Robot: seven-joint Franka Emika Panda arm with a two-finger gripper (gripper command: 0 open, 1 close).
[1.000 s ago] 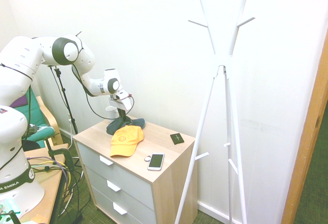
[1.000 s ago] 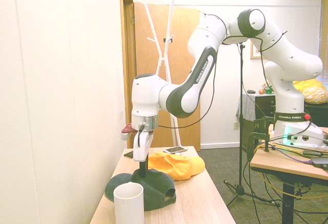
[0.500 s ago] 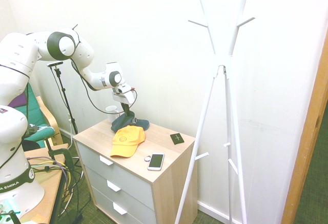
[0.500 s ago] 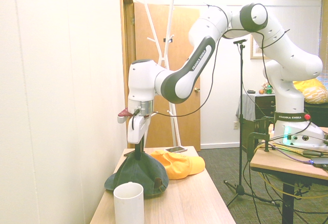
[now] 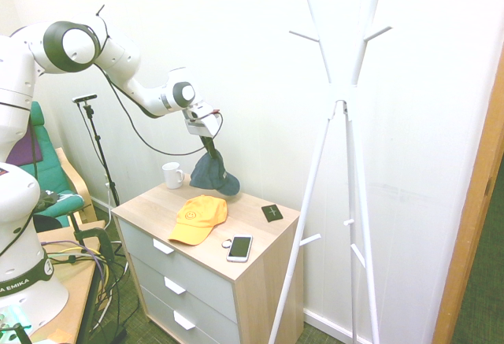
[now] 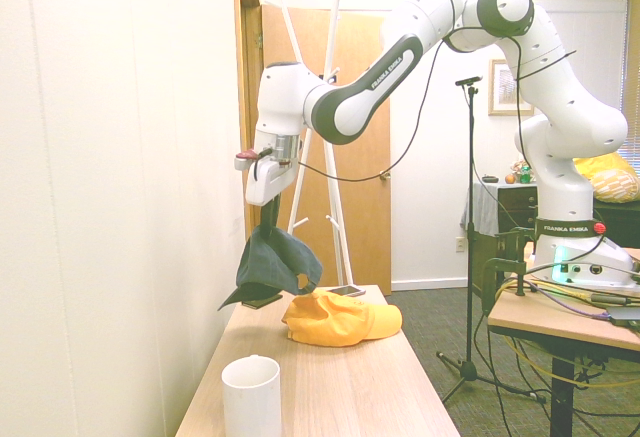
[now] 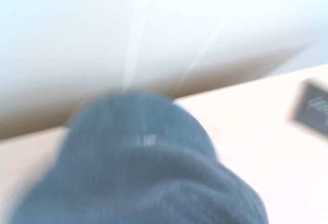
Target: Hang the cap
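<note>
You have the dark navy fabric baseball cap (image 5: pixel 213 174) pinched in the gripper (image 5: pixel 209 149), hanging clear above the back edge of the wooden dresser top (image 5: pixel 252 256). The lift looks done; next, carry it across to the white coat stand (image 5: pixel 340 108) and drop it over a peg.

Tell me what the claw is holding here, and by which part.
The dark blue cap, hanging clear of the dresser top from the claw; the exact part gripped can't be told.
</note>
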